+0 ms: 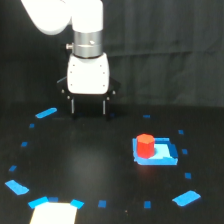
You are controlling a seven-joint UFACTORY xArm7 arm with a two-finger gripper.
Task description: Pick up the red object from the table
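The red object (pixel 145 144) is a short red-orange cylinder standing upright on a light-blue square patch (pixel 157 152) on the black table (pixel 85 160), toward the exterior view's right. My gripper (pixel 89 110) hangs from the white arm at the upper middle, well to the exterior view's left of the cylinder and farther back. Its two dark fingers (pixel 73 107) point down, stand apart and hold nothing. The fingertips are near the table surface; I cannot tell if they touch it.
Small blue tape marks ring the table, with larger blue patches at the left (pixel 46 113), lower left (pixel 17 187) and lower right (pixel 186 198). A bright white-and-blue patch (pixel 54 210) lies at the bottom edge. A dark curtain hangs behind.
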